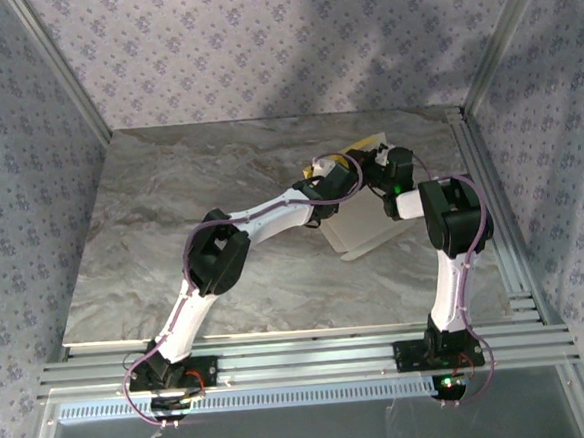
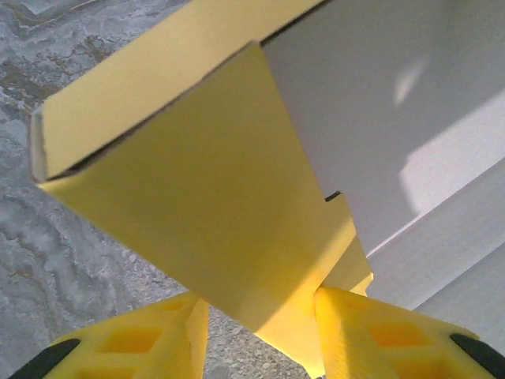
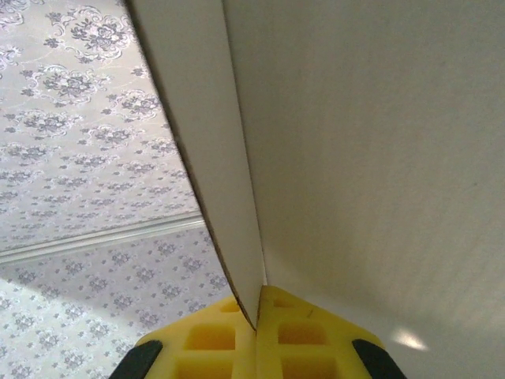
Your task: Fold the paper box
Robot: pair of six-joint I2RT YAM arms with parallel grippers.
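Note:
The paper box (image 1: 365, 236) is half-folded card at the back right of the table, with a white panel lying flat and a yellow edge (image 1: 363, 142) raised behind the arms. My left gripper (image 1: 341, 180) is at the box's left side. In the left wrist view a yellow flap (image 2: 213, 205) hangs between the parted jaws of the left gripper (image 2: 260, 316). The right finger (image 2: 379, 332) touches it, while the left finger (image 2: 150, 339) stands off with table showing in the gap. My right gripper (image 1: 387, 172) (image 3: 256, 304) is shut on the edge of a white panel (image 3: 355, 158).
The marble tabletop (image 1: 172, 217) stretches open to the left and front of the box. Aluminium rails (image 1: 497, 215) run along the right edge and the near edge, close to the right arm. Patterned walls enclose the back and both sides.

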